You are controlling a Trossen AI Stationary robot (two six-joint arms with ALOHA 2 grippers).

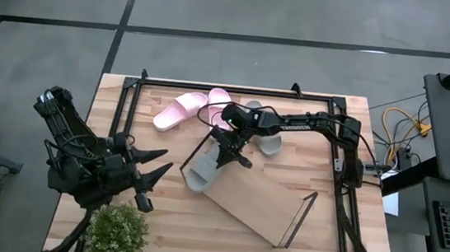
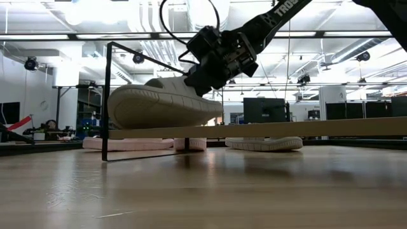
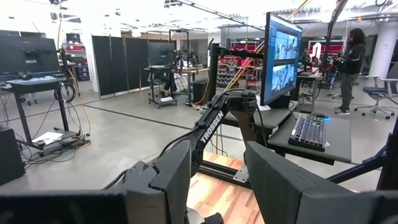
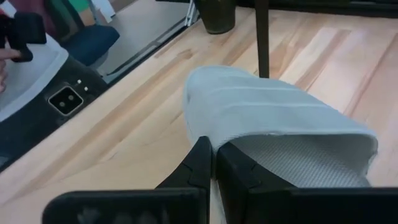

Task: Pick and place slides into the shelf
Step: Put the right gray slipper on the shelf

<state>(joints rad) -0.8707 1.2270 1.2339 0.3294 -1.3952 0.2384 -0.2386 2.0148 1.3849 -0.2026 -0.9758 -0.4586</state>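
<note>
The shelf (image 1: pixel 259 200) lies slantwise in the middle of the table, with wire frames at both short ends. One grey slide (image 1: pixel 198 173) is at the shelf's left end, beside the wire frame (image 2: pixel 105 95). My right gripper (image 1: pixel 226 153) is shut on it. The second grey slide (image 1: pixel 269 144) lies sole-down on the table beyond the shelf. The two pink slides (image 1: pixel 178 110) (image 1: pixel 217 100) lie near the far edge. My left gripper (image 1: pixel 159 165) waits open over the table's left side, touching nothing. My right gripper (image 4: pixel 214 165) pinches the grey slide's strap at its open rim (image 4: pixel 208 142), one finger outside the strap and one under it. The fingers slant down from above and the far right. The slide (image 2: pixel 152 105) is nearly level, its sole at the shelf board (image 2: pixel 305 128).
A small potted plant (image 1: pixel 116 230) stands at the table's near left, close to my left gripper. A black metal frame (image 1: pixel 237 87) runs along the far edge and both sides. The right part of the shelf board (image 1: pixel 271 209) is bare.
</note>
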